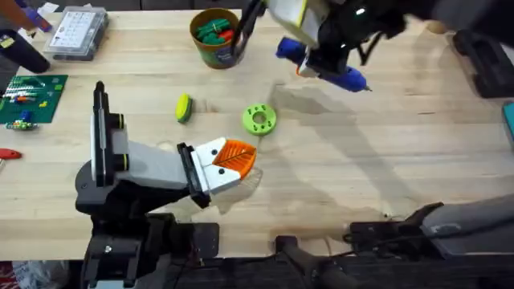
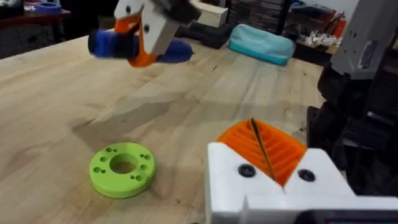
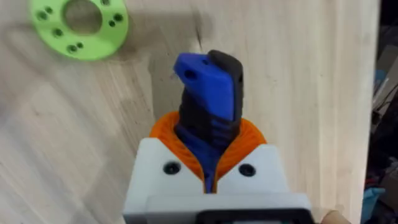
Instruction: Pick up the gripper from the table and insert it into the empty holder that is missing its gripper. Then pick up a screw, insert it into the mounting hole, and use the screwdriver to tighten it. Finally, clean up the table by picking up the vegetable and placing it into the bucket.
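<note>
Overhead view: the bucket [image 1: 214,38], beyond the left gripper [image 1: 241,159], holds green and red pieces. The right gripper [image 1: 315,68] clamps the blue, black-banded screwdriver [image 1: 337,75] above the table [image 1: 385,152]. The left gripper's pads are pressed together, empty.

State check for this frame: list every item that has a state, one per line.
right gripper: shut on the screwdriver, raised above the table
screwdriver: held, off the table
left gripper: shut, holding nothing
vegetable: on the table, not yet in the bucket
bucket: upright, green and red pieces inside
green disc: flat on the table
</note>
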### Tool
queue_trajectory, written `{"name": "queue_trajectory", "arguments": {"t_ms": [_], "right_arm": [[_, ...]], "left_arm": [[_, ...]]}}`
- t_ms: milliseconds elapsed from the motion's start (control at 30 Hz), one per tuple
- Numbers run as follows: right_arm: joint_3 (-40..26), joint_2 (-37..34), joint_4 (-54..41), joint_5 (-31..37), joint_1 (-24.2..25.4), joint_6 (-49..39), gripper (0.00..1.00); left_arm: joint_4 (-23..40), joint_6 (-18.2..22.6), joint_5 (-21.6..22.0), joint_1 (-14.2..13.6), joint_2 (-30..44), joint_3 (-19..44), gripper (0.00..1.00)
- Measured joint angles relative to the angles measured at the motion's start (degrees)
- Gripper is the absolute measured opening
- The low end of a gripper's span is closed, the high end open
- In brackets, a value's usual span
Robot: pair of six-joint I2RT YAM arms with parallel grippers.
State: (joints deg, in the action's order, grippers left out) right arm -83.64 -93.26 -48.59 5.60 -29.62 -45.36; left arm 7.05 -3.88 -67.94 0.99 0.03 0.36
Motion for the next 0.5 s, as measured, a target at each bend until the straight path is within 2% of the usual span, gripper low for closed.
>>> {"name": "queue_trajectory", "arguments": {"t_ms": [300, 500], "right_arm": [[-0.1, -13.7, 1.5, 4.1, 3.6, -4.4, 0.034], [-0.1, -18.7, 1.7, 7.1, 5.4, -5.9, 0.034]], "left_arm": [[0.0, 0.0, 0.0, 0.0, 0.0, 0.0, 0.011], [0.0, 0.0, 0.0, 0.0, 0.0, 0.0, 0.011]]}}
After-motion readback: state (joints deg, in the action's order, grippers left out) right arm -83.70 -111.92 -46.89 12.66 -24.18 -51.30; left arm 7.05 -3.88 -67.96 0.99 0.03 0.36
